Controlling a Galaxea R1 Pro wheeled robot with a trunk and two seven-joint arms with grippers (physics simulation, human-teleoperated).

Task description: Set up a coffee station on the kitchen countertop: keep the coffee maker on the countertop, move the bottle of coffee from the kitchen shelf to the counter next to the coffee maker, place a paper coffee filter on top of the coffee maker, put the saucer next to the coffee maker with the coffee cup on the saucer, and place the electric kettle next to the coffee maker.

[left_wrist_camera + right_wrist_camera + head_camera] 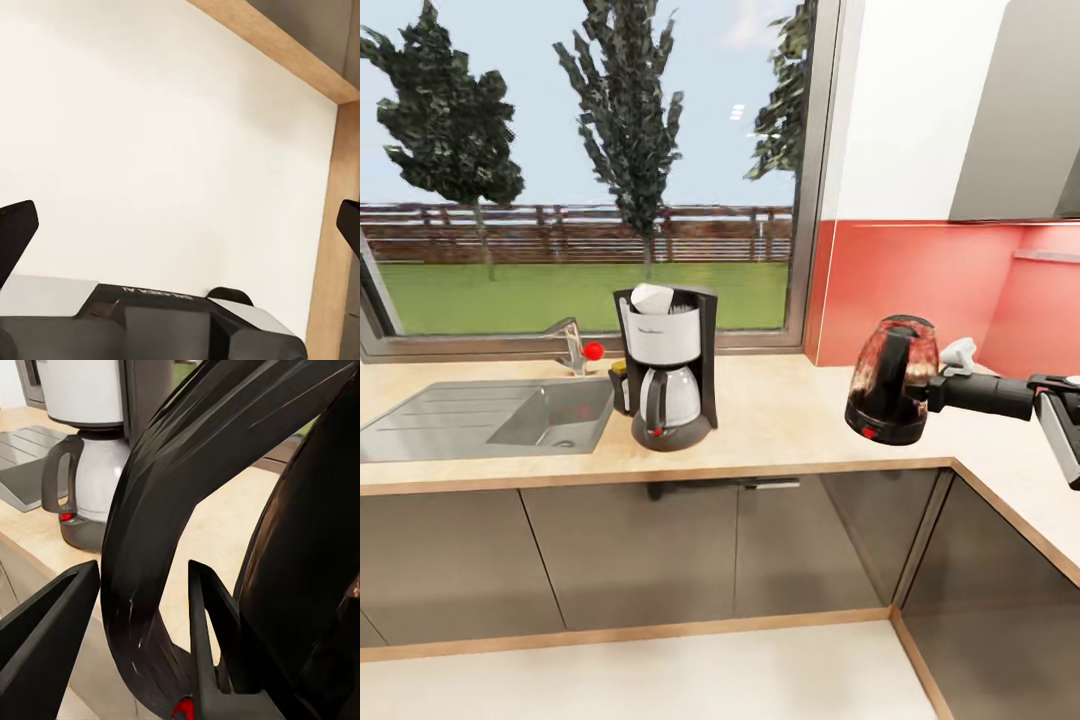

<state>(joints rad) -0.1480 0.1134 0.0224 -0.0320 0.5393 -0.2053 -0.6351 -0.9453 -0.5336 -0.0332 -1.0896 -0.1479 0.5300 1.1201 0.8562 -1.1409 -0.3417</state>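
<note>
So yeah, electric kettle was held by its handle in the right gripper, above the kitchen countertop | well apart from coffee maker | should be set down closer, kept upright | left gripper was spread open, nothing held

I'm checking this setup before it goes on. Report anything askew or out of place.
The electric kettle is not standing on the kitchen countertop: the right gripper holds it by its handle, above the counter to the right of the coffee maker. Nothing looks spilled or damaged.
</note>
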